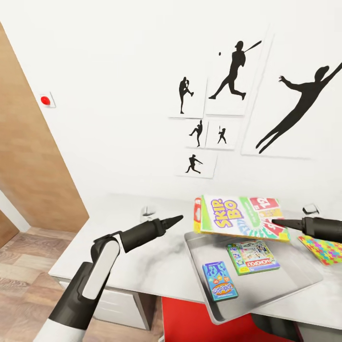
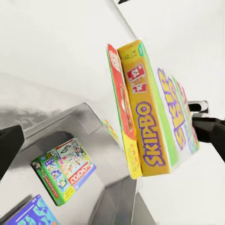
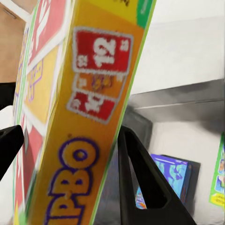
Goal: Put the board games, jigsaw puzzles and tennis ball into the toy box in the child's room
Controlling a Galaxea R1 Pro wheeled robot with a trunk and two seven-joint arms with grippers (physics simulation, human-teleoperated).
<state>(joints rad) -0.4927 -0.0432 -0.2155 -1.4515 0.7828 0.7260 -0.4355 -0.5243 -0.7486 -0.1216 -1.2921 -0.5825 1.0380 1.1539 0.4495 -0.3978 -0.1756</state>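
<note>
Against a white wall point(image 1: 118, 118) hung with black sports-silhouette pictures point(image 1: 235, 76): light grey worktop point(image 1: 142, 256), white drawers under it, brown door point(image 1: 33, 156) at left, wood-plank floor point(image 1: 28, 256) below.

On worktop: pale grey toy box point(image 1: 294, 275), broad flared rim. Inside, lying flat: green-edged Monopoly box point(image 1: 252, 257) and smaller light-blue cartoon box point(image 1: 220, 281), well apart. Just beside rim at right: jigsaw puzzle point(image 1: 325, 249), flat on worktop.

Over far edge of toy box: Skip-Bo box point(image 1: 240, 217), yellow-red-green, held in the air, clear of bin floor. Long axis running roughly left-right in head view, printed face tilted up toward camera, one yellow end pointing at left arm.

Right hand point(image 1: 276, 222) clamped on Skip-Bo box at its right end; black fingers point(image 3: 140, 183) either side of box in right wrist view.

Left hand point(image 1: 176, 219) hanging over bare worktop, just left of toy box, holding nothing, fingers spread wide open.
</note>
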